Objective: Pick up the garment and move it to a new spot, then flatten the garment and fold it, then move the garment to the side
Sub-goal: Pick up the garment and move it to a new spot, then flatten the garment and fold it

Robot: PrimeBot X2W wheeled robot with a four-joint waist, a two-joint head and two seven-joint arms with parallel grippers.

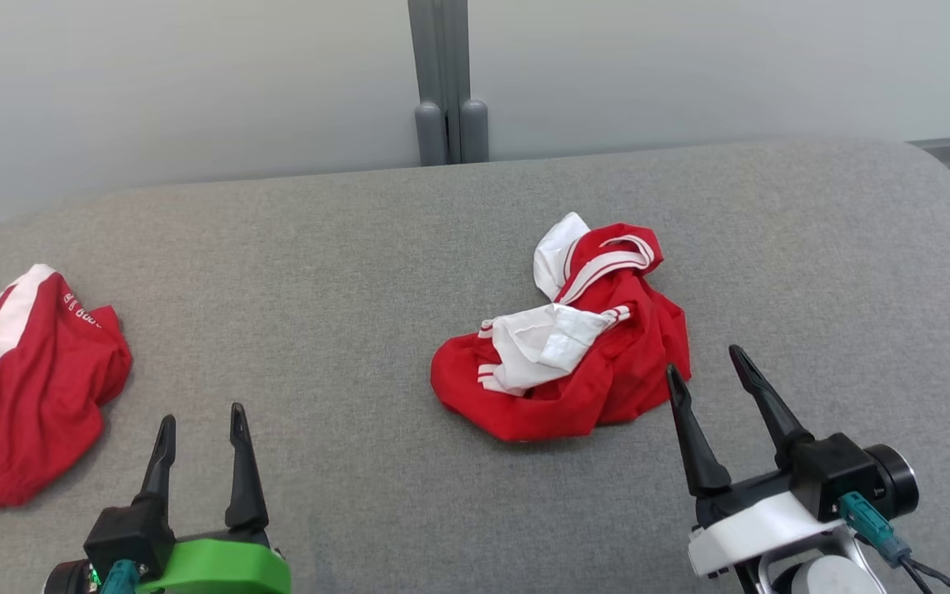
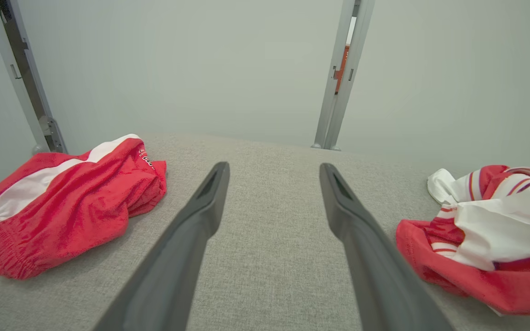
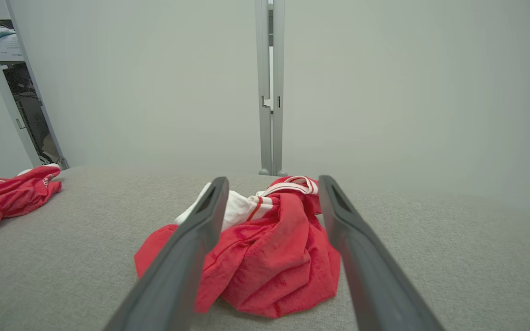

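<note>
A crumpled red and white garment (image 1: 574, 346) lies in a heap at the middle right of the grey padded table (image 1: 343, 272). My right gripper (image 1: 707, 370) stands open just to its right, fingers pointing at it, with nothing between them. In the right wrist view the garment (image 3: 269, 257) lies straight ahead between the spread fingers (image 3: 187, 248). My left gripper (image 1: 201, 421) is open and empty near the front left edge. Its wrist view shows the garment (image 2: 486, 248) far to the right of its fingers (image 2: 361, 230).
A second red garment with a white stripe (image 1: 21, 379) lies at the table's left edge, also seen as a red heap (image 2: 72, 202) in the left wrist view. A pale wall with a grey post (image 1: 446, 82) stands behind the table.
</note>
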